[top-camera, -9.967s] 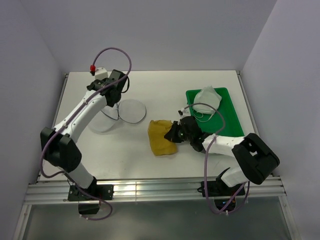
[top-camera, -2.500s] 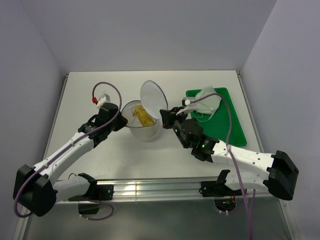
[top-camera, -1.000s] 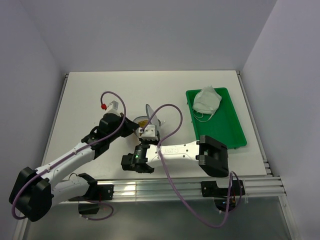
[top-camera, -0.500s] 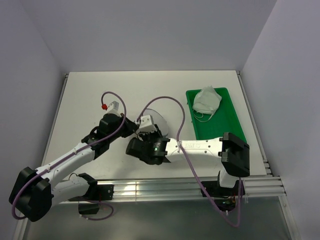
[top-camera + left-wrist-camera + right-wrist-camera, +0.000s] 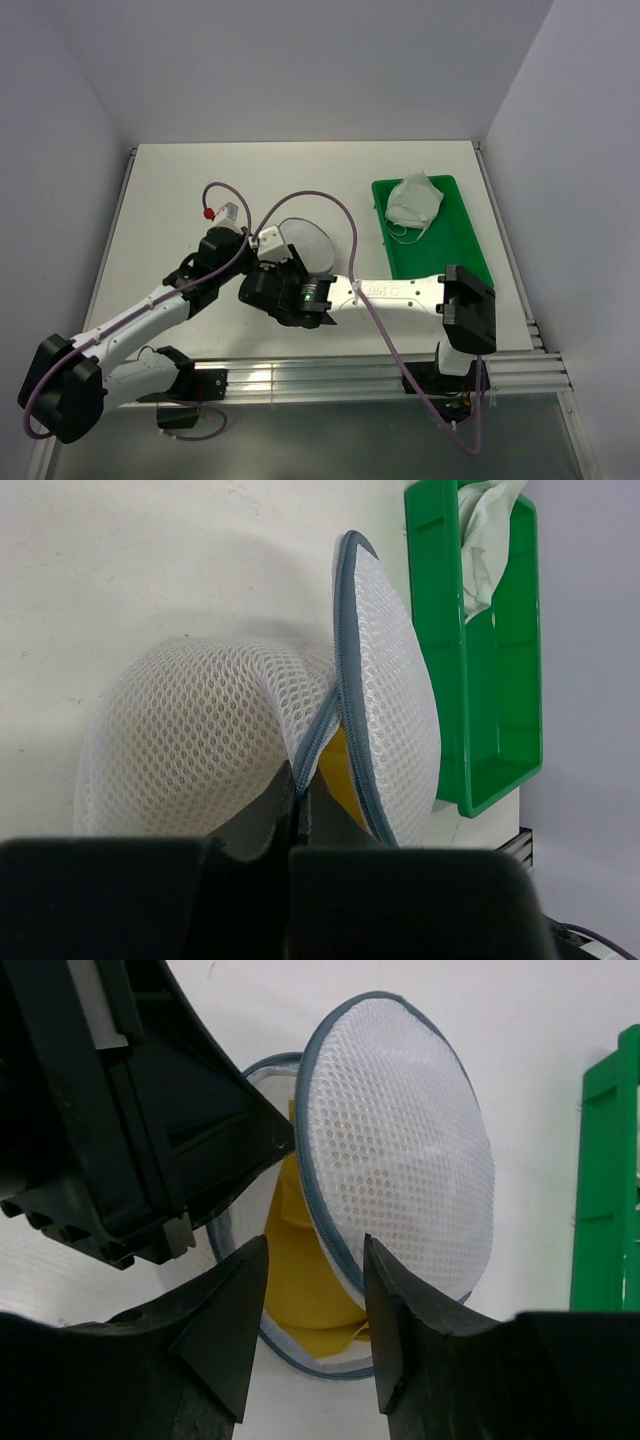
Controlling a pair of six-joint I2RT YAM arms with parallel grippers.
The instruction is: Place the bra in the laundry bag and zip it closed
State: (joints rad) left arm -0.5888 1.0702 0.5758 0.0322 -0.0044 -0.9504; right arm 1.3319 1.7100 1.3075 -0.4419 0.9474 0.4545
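Note:
The laundry bag lies on the white table with its two mesh halves gaping apart. Its lid half stands tilted up, and the lid half also shows from above. The mustard-yellow bra sits inside, seen through the gap as the bra. My left gripper is shut on the grey zipper rim where the halves meet. My right gripper hovers close in front of the opening, jaws apart and holding nothing. In the top view my right arm hides most of the bag.
A green tray stands at the right with a white-grey garment in its far end. The tray lies just beyond the bag. The left gripper's black body crowds the right wrist's view.
My right gripper's jaws have opened, and its wrist has swung left, close to the bag beside the left gripper. The left arm has moved across and down, and its gripper has shut on the rim.

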